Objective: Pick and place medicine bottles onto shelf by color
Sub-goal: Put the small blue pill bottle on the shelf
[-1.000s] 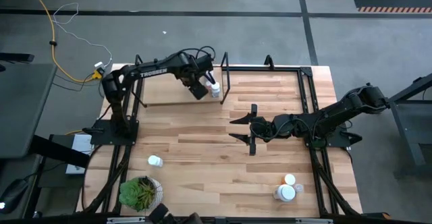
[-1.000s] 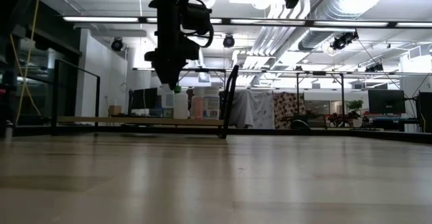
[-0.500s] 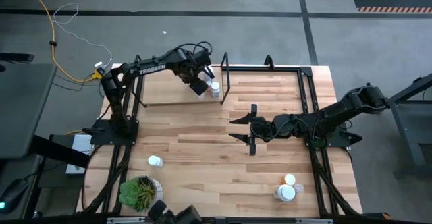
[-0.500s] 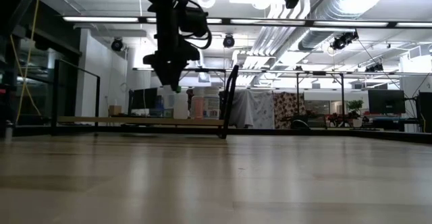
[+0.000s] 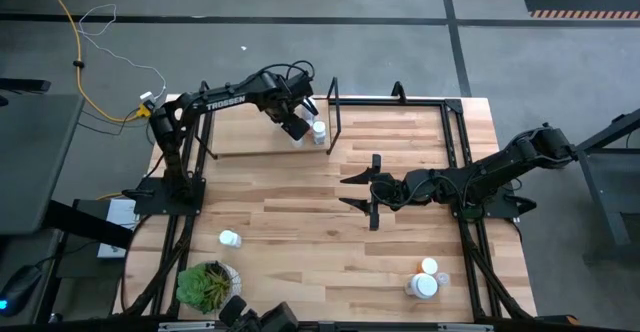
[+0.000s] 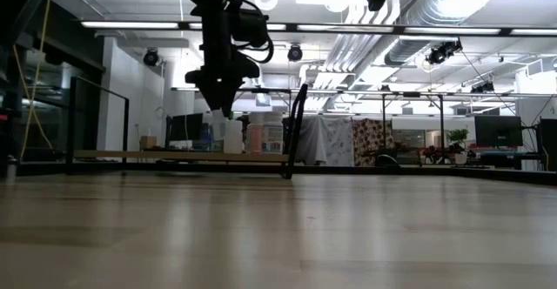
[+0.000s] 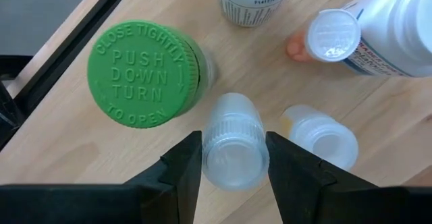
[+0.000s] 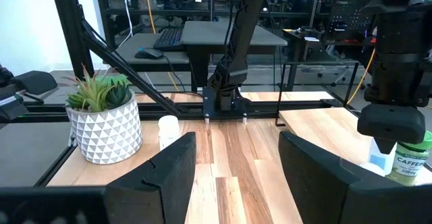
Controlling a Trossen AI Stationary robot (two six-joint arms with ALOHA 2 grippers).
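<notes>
Placing step: left gripper [image 7: 231,158] clenched on small white-capped bottle [image 7: 234,148] over shelf [image 5: 250,138], upper left; next, lower and release; right gripper [image 5: 372,191] parted, idle mid-frame.

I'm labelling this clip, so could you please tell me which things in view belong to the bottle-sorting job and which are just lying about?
Part of the job:
- shelf
- white-capped bottle between the left claw fingers
- green-capped bottle on the shelf
- loose bottles on the table
- lone bottle

Lying about:
- potted plant
- yellow cable
</notes>
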